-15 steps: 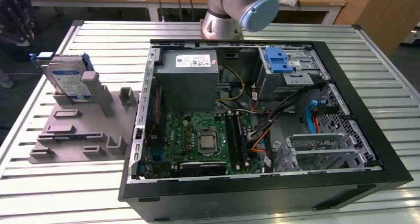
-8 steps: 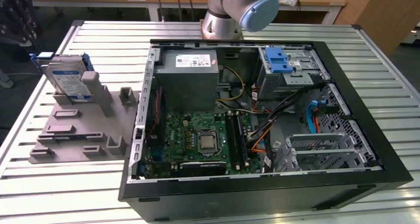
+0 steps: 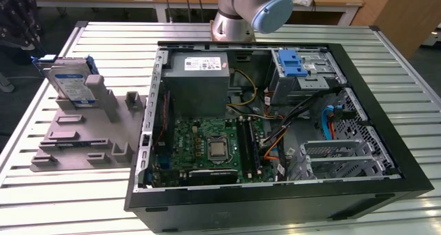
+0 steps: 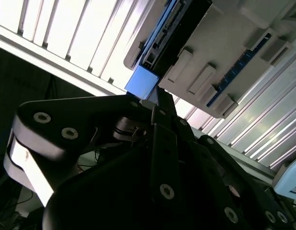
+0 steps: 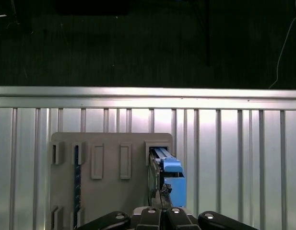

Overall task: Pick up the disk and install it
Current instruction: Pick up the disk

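The disk (image 3: 72, 85), silver-grey with a white-and-blue label and blue side rails, stands on edge in a slot of the grey holder block (image 3: 76, 142) on the table, at the exterior view's left. In the first wrist view the disk (image 5: 170, 168) shows edge-on in its slot, and my gripper (image 5: 162, 194) hovers just over its end. In the second wrist view the gripper (image 4: 155, 98) tapers to a point beside the blue rail end of the disk (image 4: 144, 81). Its fingers are drawn together and hold nothing.
An open computer case (image 3: 386, 116) lies on the slatted metal table (image 3: 103, 38), showing the green board (image 3: 210, 147), a grey box with a white sticker (image 3: 196, 82), a blue latch (image 3: 292, 63) and an empty metal drive cage (image 3: 337, 157). The table edge (image 5: 148, 92) runs just past the holder.
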`<control>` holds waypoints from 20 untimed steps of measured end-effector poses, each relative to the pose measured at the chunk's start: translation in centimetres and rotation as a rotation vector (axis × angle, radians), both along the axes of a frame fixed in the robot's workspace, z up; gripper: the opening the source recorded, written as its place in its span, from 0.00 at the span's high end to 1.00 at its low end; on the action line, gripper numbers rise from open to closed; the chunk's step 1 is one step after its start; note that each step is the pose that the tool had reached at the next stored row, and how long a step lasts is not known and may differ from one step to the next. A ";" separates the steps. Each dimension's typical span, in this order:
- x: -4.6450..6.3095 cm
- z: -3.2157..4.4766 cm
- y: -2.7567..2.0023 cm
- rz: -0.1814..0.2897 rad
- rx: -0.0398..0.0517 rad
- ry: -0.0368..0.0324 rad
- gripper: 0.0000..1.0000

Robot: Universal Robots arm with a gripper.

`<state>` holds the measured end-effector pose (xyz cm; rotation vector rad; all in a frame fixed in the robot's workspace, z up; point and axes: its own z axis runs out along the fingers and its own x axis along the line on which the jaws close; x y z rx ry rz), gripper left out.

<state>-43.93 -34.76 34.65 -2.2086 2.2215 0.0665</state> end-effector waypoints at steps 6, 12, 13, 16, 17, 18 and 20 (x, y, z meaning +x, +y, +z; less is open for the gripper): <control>0.0 0.00 0.00 0.000 0.0000 0.0000 0.89; 0.0 -0.14 0.02 0.000 -0.0032 0.0001 0.89; 0.0 -0.26 0.09 -0.001 -0.0049 0.0001 0.89; 0.0 -0.57 0.57 -0.010 -0.0059 0.0000 0.83; 0.0 -0.65 0.78 -0.012 -0.0059 0.0000 0.83; 0.0 -0.74 0.93 -0.013 -0.0059 0.0001 0.77; 0.0 -0.90 0.98 -0.012 -0.0058 -0.0002 0.71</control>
